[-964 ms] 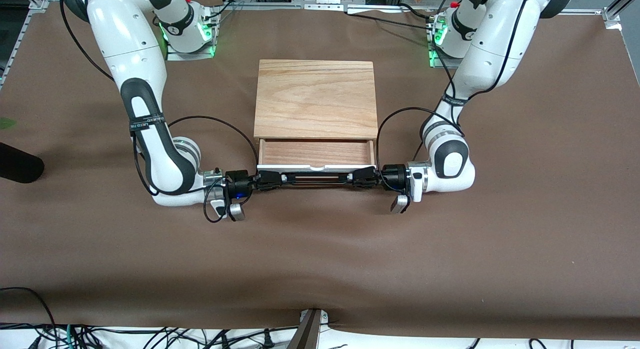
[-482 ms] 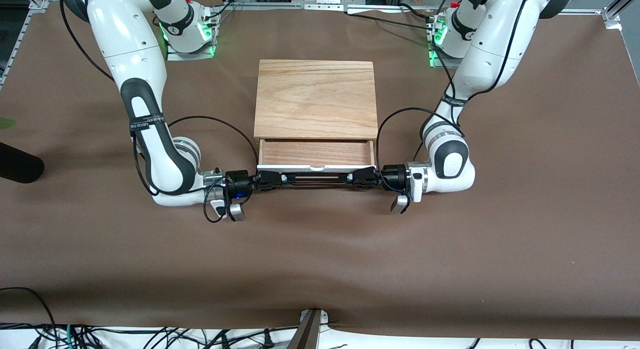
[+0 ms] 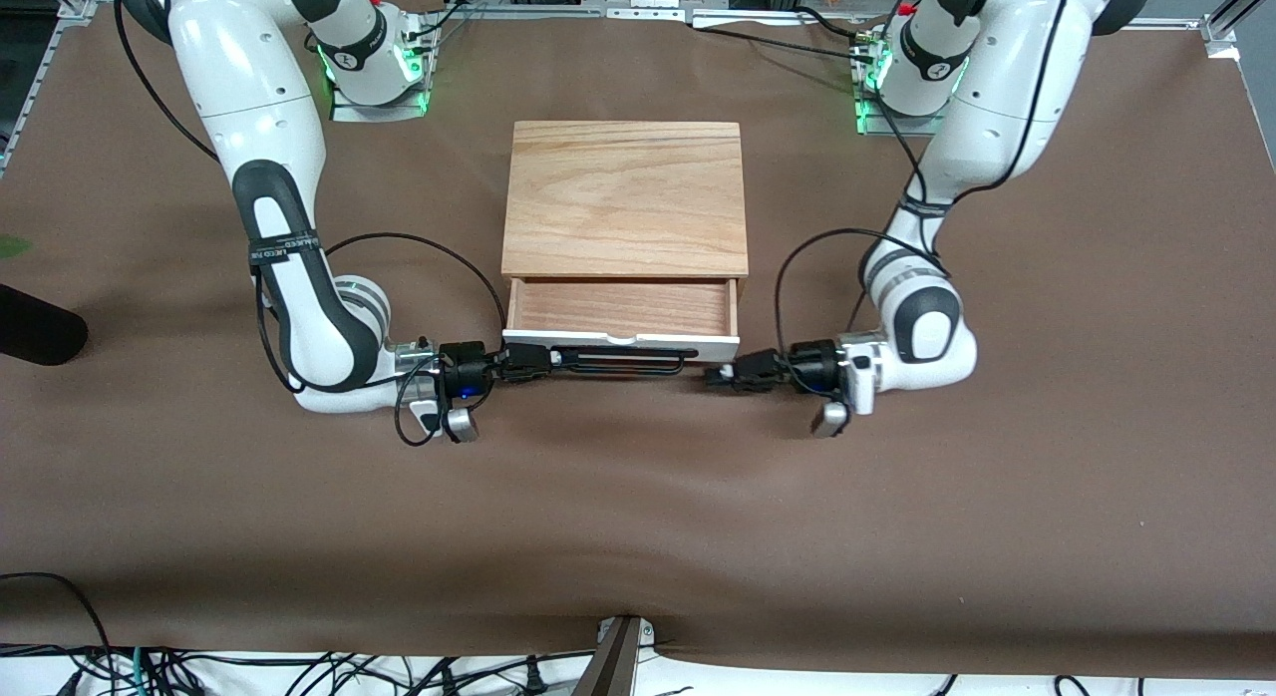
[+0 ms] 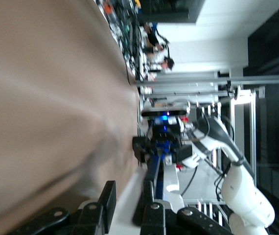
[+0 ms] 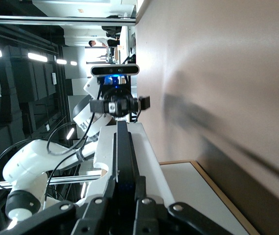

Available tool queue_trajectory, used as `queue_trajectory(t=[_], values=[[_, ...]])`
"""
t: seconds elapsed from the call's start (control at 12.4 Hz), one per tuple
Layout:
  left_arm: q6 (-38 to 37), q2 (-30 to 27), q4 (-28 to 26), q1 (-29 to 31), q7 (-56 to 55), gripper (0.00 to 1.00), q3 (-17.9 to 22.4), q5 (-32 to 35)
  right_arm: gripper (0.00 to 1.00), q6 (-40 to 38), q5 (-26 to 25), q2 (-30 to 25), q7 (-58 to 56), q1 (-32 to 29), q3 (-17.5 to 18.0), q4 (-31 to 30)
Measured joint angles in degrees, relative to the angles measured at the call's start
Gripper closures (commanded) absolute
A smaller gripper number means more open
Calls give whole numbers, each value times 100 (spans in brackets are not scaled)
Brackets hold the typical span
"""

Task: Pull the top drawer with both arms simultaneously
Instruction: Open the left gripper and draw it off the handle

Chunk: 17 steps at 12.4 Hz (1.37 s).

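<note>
Tabletop point(image 3: 638, 536): brown, carrying a light-wood box point(image 3: 625, 197) midway between both arms' bases.
Top drawer point(image 3: 623, 319): pulled partly out, front toward the front camera.
Bar handle point(image 3: 618, 355): long axis runs from one arm's end toward the other's.
Right claw point(image 3: 528, 360): I see it clamped on the handle's end.
Left claw point(image 3: 720, 374): off the handle, just beside it; jaws partly apart. I judge the pull is done.

A brown table cover point(image 3: 638, 536) lies under tangled cables point(image 3: 299, 671) at its edge.
</note>
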Motion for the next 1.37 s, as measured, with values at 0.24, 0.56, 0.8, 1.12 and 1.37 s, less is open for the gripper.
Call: queue_trajectory(t=[0.24, 0.56, 0.8, 1.12, 1.37], values=[[-17, 0, -84, 57, 49, 0, -3, 0, 100, 0, 3, 7, 0, -1, 0, 3], [-17, -4, -123, 27, 160, 0, -16, 0, 100, 0, 2, 8, 0, -2, -1, 3], [-11, -9, -153, 35, 228, 0, 61, 0, 100, 0, 1, 8, 2, -2, -1, 3], [-15, -131, -221, 74, 263, 0, 232, 0, 100, -13, -2, 8, 2, -2, -3, 6], [125, -480, -416, 75, 263, 0, 238, 158, 100, -22, -3, 8, 4, -3, -4, 8]])
